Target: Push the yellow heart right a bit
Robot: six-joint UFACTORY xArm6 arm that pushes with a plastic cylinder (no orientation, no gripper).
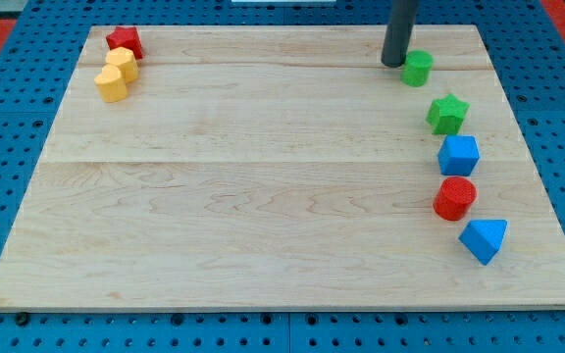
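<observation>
Two yellow blocks touch each other at the board's top left. The lower one (111, 84) looks like the yellow heart, and the upper one (122, 63) looks like a hexagon, though the shapes are hard to make out. A red block (124, 41) sits just above them. My tip (393, 63) is near the view's top right, just left of the green cylinder (418, 69) and far to the right of the yellow blocks.
Down the right side are a green star (447, 114), a blue cube (458, 155), a red cylinder (454, 198) and a blue triangular block (484, 239). The wooden board (263, 196) lies on a blue pegboard.
</observation>
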